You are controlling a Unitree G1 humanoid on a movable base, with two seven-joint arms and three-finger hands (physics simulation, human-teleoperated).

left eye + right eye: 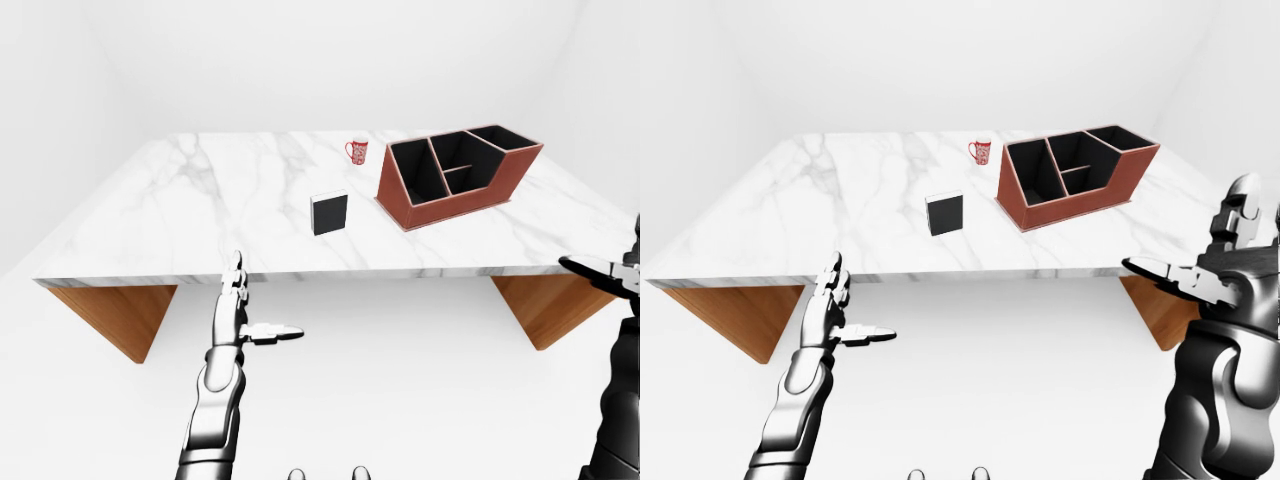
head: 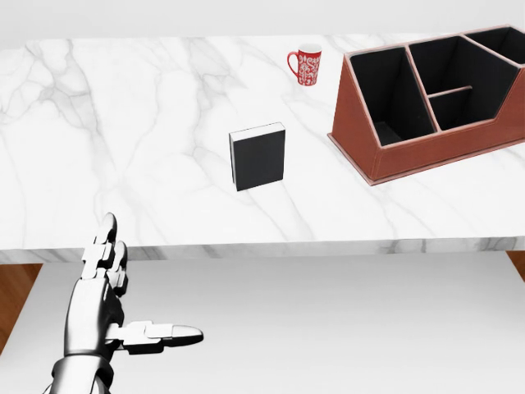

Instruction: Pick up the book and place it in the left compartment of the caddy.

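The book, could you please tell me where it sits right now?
In the head view the book stands near the middle of the marble table, left of the caddy and below the red mug.

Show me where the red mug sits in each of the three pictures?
Head view: red mug near the top, right of centre.
Left-eye view: upper middle, on the table's far side.
Right-eye view: upper middle.
Shared landmark: the caddy just right of it.

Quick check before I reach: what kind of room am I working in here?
Probably a bare simulated test room, not a real home or office: blank white walls and floor, one marble-topped table on wooden legs, and only a book, a red mug and a brown caddy on it.
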